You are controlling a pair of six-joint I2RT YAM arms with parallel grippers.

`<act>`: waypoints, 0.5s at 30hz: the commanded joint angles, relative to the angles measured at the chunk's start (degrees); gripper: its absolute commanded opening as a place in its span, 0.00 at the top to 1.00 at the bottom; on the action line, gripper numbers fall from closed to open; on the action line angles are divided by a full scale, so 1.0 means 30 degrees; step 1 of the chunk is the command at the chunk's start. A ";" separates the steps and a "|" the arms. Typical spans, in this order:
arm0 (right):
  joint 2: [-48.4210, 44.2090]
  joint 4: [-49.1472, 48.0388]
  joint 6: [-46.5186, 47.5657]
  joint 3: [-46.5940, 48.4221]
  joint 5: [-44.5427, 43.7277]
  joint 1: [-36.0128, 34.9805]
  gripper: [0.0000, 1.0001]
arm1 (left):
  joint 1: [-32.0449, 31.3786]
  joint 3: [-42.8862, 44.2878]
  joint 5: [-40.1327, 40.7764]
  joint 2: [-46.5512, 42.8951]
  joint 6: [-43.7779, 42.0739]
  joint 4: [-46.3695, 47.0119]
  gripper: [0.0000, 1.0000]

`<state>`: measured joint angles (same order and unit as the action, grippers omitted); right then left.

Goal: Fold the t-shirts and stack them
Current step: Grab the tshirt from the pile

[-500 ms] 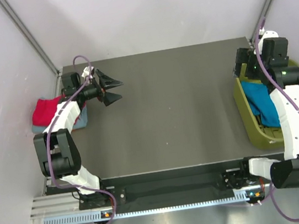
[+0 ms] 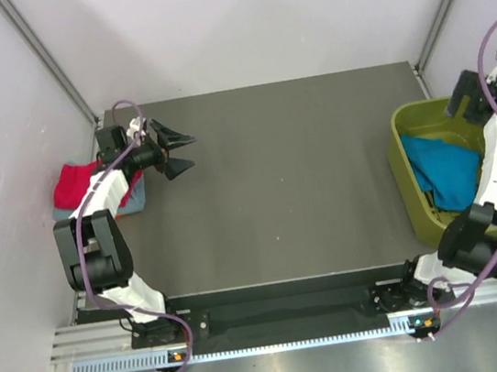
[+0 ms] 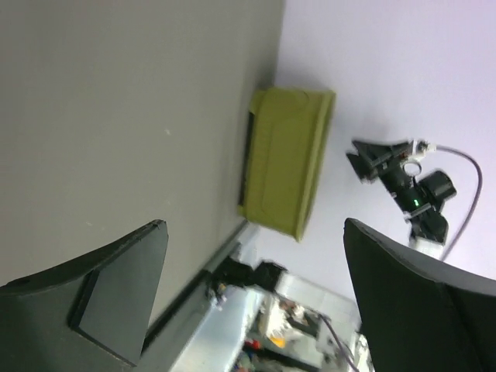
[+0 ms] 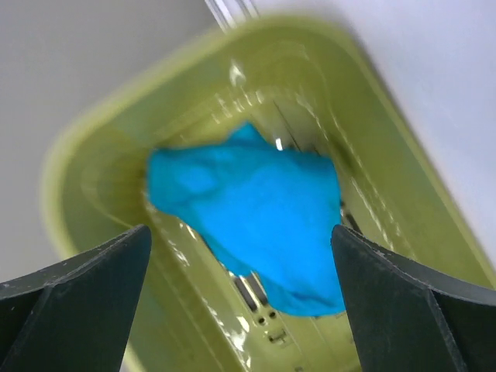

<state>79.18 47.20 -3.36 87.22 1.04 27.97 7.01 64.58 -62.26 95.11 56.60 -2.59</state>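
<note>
One teal shirt [image 2: 446, 172] is lying crumpled inside the green bin [image 2: 397, 165]. The right gripper [image 4: 242, 263] is hovering above it, jaws spread, empty. The left gripper [image 2: 190, 152] is hanging open near the folded stack [image 2: 77, 185]. Pickup is starting; next, the right gripper probably needs lowering to pinch cloth.

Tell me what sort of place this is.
Probably a robotics lab test cell, not a home: two arms bolted to a bare dark table, plain white walls framed in metal, and a green bin holding a blue t-shirt.
</note>
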 commanded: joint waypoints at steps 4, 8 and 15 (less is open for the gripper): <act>0.1115 0.1141 0.1762 -0.2909 0.1997 0.0610 0.01 | -0.2414 0.6943 1.1492 0.0931 -1.4443 -1.3188 0.01; 0.1614 0.0294 0.2085 -0.4402 0.2437 0.0639 0.01 | -0.3740 0.8971 1.3716 0.1284 -1.6838 -1.4693 0.01; 0.3691 -0.0498 0.2583 -0.4172 0.1560 0.0610 0.01 | -0.4679 1.0434 1.5011 0.2364 -1.9334 -1.5482 0.01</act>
<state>88.16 48.73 2.72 72.82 6.57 30.00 -7.33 92.29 -21.37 100.12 5.82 -44.21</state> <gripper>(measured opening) 0.990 0.990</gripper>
